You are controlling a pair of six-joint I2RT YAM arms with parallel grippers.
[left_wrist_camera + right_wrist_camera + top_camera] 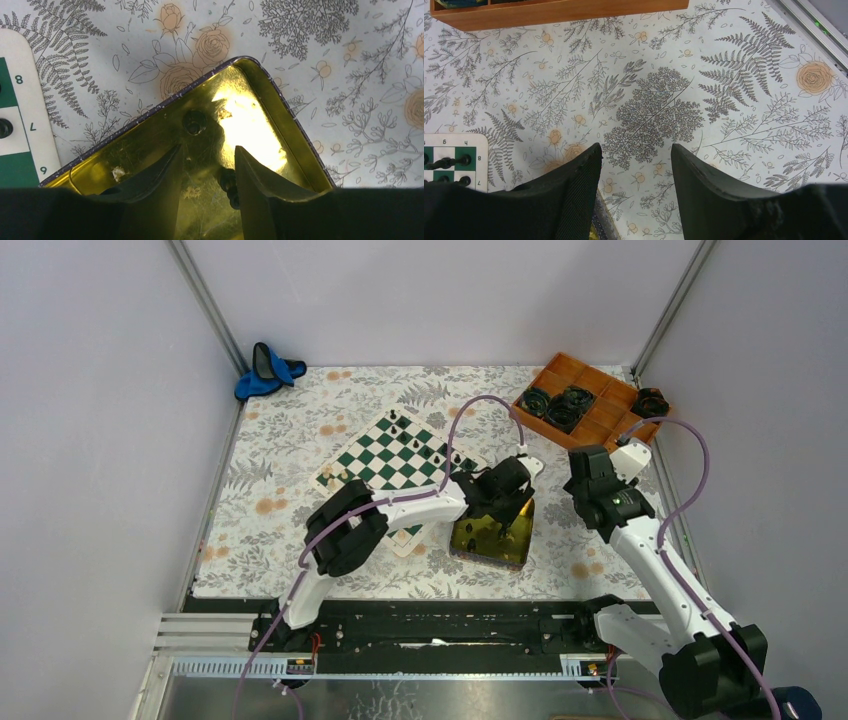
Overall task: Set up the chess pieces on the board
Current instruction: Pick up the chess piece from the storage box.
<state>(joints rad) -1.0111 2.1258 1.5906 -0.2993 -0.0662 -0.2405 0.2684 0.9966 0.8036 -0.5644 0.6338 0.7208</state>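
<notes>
The green and white board (372, 462) lies on the flowered cloth left of centre. A few black chess pieces (428, 452) stand along its far side and cream ones (330, 478) at its left corner. My left gripper (207, 150) hangs low inside the yellow-gold tin (260, 85), open. A small black piece (229, 185) lies between its jaws, against the right finger (260, 190), with a gap to the left finger. Another black piece (195, 121) lies in the tin ahead of the tips. My right gripper (636, 150) is open over bare cloth just right of the tin, holding nothing.
An orange compartment tray (590, 400) with black coiled items sits at the back right. A blue object (268, 370) lies at the back left corner. The board's corner (476, 150) with black pieces (446, 162) shows left of my right fingers. Walls close in both sides.
</notes>
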